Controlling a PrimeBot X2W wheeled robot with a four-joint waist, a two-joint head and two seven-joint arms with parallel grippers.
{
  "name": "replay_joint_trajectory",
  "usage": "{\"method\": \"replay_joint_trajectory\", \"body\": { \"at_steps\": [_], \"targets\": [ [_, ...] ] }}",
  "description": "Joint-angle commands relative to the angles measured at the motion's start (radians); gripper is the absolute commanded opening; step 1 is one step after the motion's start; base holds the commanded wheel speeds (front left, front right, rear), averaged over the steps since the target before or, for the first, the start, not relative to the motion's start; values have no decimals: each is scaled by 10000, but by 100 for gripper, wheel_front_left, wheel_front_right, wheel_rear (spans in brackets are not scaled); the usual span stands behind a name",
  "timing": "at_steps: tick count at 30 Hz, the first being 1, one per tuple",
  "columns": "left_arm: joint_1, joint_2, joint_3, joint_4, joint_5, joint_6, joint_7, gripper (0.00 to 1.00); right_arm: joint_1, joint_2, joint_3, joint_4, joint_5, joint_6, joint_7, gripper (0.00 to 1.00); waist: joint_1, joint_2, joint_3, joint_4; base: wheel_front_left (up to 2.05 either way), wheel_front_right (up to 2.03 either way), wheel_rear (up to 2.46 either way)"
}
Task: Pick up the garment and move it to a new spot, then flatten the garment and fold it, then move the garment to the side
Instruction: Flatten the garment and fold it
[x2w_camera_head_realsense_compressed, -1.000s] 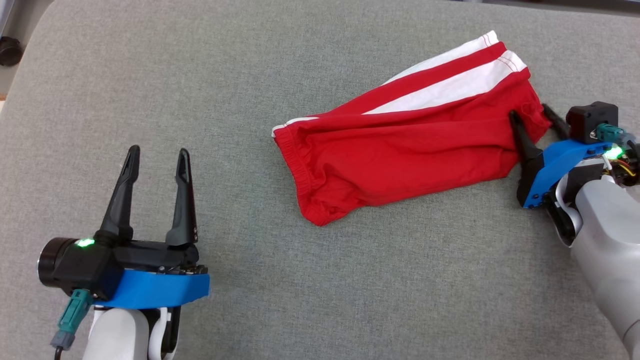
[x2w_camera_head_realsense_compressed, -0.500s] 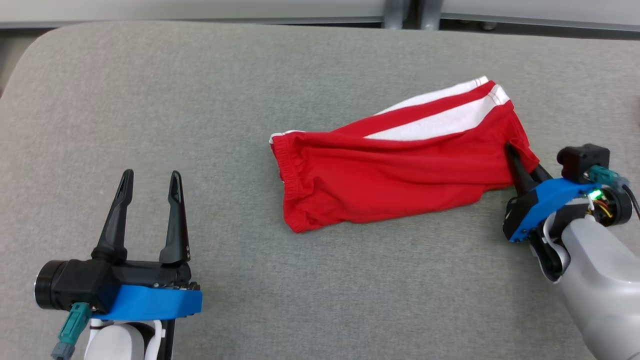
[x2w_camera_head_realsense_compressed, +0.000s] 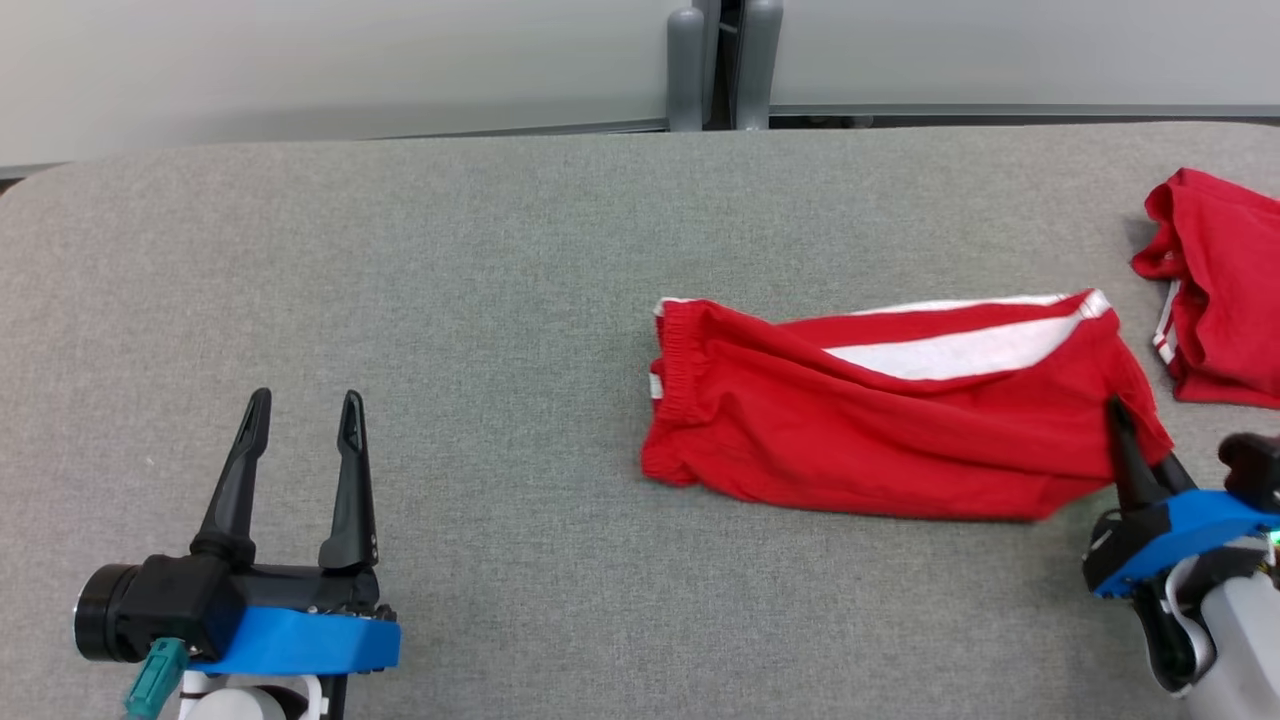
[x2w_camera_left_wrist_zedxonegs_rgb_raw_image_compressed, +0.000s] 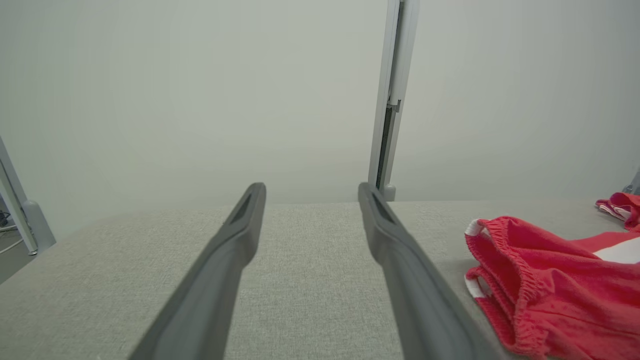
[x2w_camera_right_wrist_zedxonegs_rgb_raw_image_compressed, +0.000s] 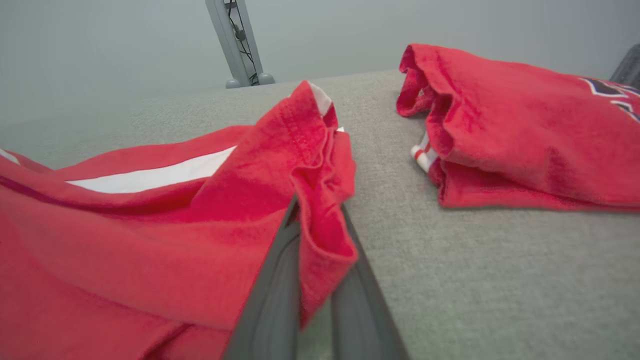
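The garment (x2w_camera_head_realsense_compressed: 880, 430) is a pair of red shorts with a white side stripe, lying folded lengthwise on the grey table at centre right. Its elastic waistband faces left, and the left wrist view shows it (x2w_camera_left_wrist_zedxonegs_rgb_raw_image_compressed: 530, 280) at the right edge. My right gripper (x2w_camera_head_realsense_compressed: 1130, 435) is shut on the garment's right hem corner; the right wrist view shows the red cloth (x2w_camera_right_wrist_zedxonegs_rgb_raw_image_compressed: 320, 200) pinched between the two fingers. My left gripper (x2w_camera_head_realsense_compressed: 300, 410) stands open at the lower left, well away from the garment, with nothing between its fingers (x2w_camera_left_wrist_zedxonegs_rgb_raw_image_compressed: 240, 235).
A second red garment (x2w_camera_head_realsense_compressed: 1215, 290) lies folded at the table's far right edge, close to the held hem (x2w_camera_right_wrist_zedxonegs_rgb_raw_image_compressed: 520, 130). A grey post (x2w_camera_head_realsense_compressed: 715, 60) stands behind the table's (x2w_camera_head_realsense_compressed: 400, 250) back edge, before a pale wall.
The right gripper has shut on the garment's hem corner. The head camera has tilted up and turned, so the table's back edge and the second garment have come into view.
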Motion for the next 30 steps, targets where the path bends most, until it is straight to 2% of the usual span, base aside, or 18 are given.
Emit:
{"method": "replay_joint_trajectory", "body": {
  "at_steps": [1, 8, 15, 19, 30],
  "targets": [
    [164, 34, -10, 6, -29, 28, -27, 100, 254, -25, -225, -99, -117, -4, -9, 0, 1, 0, -97, -25, 0, 0, 0],
    [273, 34, -35, 46, -65, -13, -27, 100, 560, 185, -949, -425, -582, -4, -11, 0, 1, 0, -201, 39, 0, 0, 0],
    [249, 34, -120, 88, -122, 18, -27, 100, -134, 663, -940, -1103, -1225, -4, -10, 0, 1, 0, -256, 167, 0, 0, 0],
    [228, 33, -151, 98, -126, 23, -27, 100, -699, 1024, -468, -1389, -1454, -4, -10, 0, 1, 0, -262, 249, 0, 0, 0],
    [198, 32, -329, 108, -291, 94, -27, 100, -1774, 1884, 1814, -1476, -1595, -4, 13, 0, 1, 0, -189, 628, 0, 0, 0]
  ]
}}
